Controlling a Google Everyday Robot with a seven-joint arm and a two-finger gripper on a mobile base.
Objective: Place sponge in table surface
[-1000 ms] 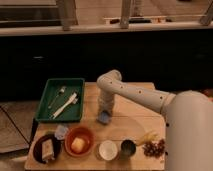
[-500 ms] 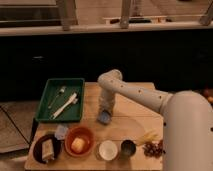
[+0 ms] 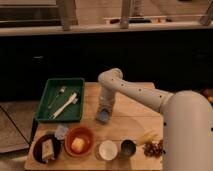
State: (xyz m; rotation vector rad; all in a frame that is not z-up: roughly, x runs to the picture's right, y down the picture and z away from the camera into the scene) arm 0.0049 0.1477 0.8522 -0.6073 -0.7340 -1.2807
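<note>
The sponge [image 3: 102,117] is a small blue-grey block at the middle of the wooden table [image 3: 135,120], at table level right under my gripper. My gripper [image 3: 103,111] points down onto the sponge's top from my white arm [image 3: 130,90], which reaches in from the right. The gripper body hides the upper part of the sponge.
A green tray [image 3: 44,100] holding cutlery lies at the left. Along the front edge stand a dark plate [image 3: 47,149], an orange bowl [image 3: 79,142], a white cup [image 3: 107,149], a dark cup [image 3: 128,147] and grapes [image 3: 152,149]. A dark counter runs behind the table.
</note>
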